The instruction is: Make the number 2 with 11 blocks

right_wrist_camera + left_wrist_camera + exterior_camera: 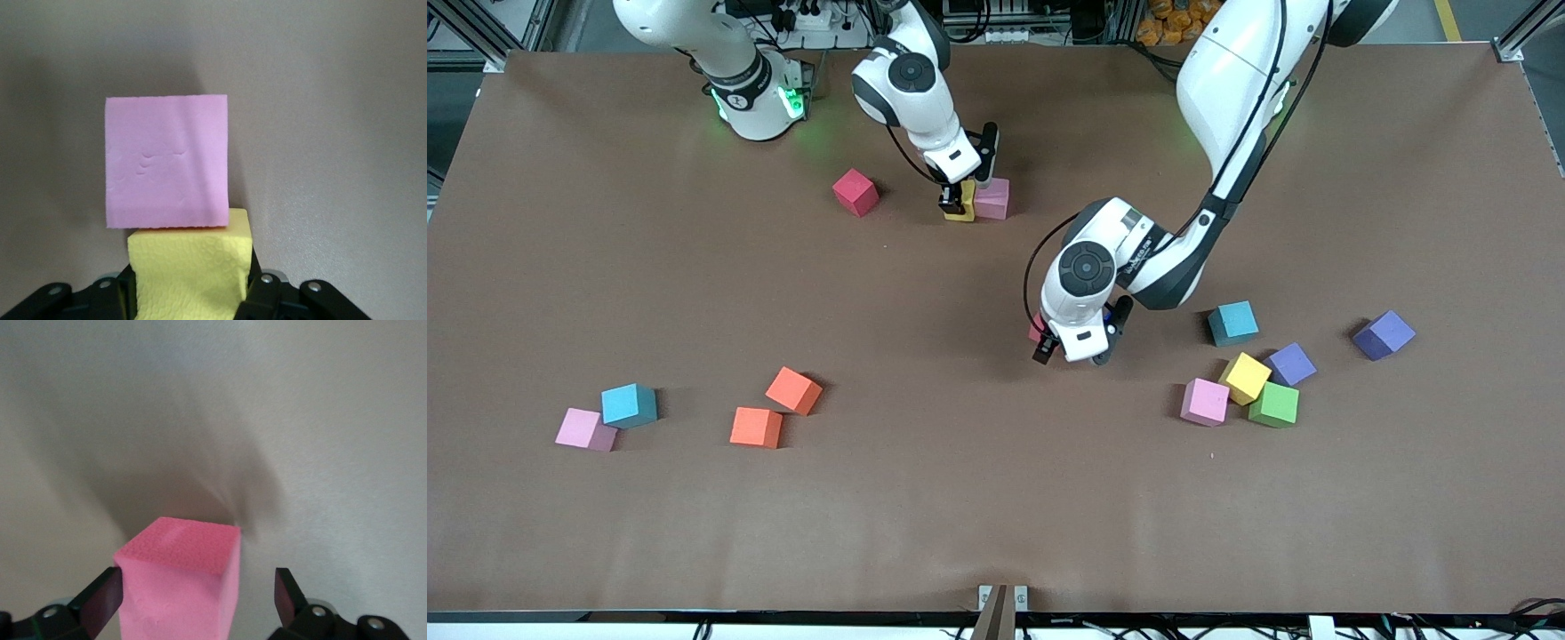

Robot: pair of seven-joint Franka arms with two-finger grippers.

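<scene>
My right gripper (960,203) (190,290) is opening around a yellow block (963,210) (190,267), which sits against a pink block (993,197) (167,160) near the robots' bases. A red block (855,192) lies beside them, toward the right arm's end. My left gripper (1069,354) (198,590) is low over the table's middle, open around a deeper pink block (1037,329) (180,580). One finger (103,597) touches that block and the other stands apart from it. No digit shape shows.
Toward the left arm's end lie a light blue block (1232,323), a yellow (1245,378), a green (1274,404), a pink (1205,402) and two purple cubes (1291,364) (1384,334). Toward the right arm's end lie two orange blocks (793,390) (756,427), a light blue (629,405) and a pink (585,429).
</scene>
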